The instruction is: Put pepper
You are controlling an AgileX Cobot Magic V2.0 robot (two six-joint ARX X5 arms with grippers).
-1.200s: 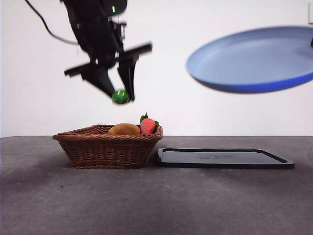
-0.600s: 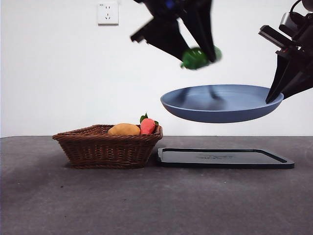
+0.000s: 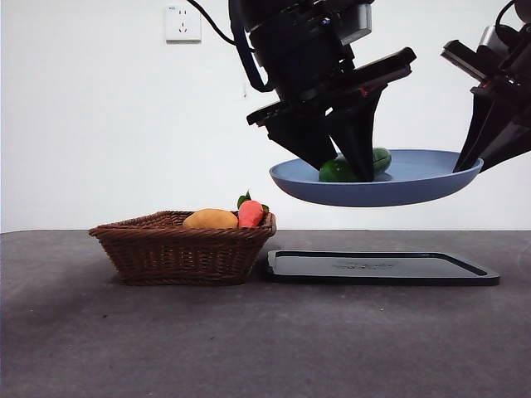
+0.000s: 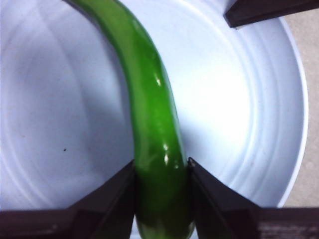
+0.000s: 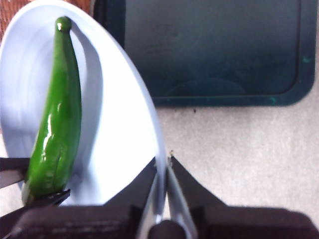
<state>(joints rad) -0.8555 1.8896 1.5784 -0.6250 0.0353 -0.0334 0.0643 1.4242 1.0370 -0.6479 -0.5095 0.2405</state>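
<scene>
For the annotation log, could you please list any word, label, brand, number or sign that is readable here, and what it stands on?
None can be read.
Dark tray: faint embossed mark at its centre, too blurred to read.
Wall socket: no legible marking.
Pepper, blue plate, basket: no text.

1. One pepper point(image 3: 358, 165), green and glossy, seen at centre right of the front view.
2. One blue plate point(image 3: 415, 184), right of centre in the front view.
3. Two tools: the left tool point(image 4: 162, 199) and the right tool point(image 5: 163, 172).
4. One wicker basket point(image 3: 178, 253), lower left of the front view.
5. Two fruits in the basket: one yellow-orange fruit point(image 3: 210, 219) and one red-orange fruit with green leaves point(image 3: 250, 212).
6. One dark tray point(image 3: 382, 269), lower right of the front view.
7. One wall socket point(image 3: 183, 21), upper left of the front view.
8. One table point(image 3: 265, 340).
</scene>
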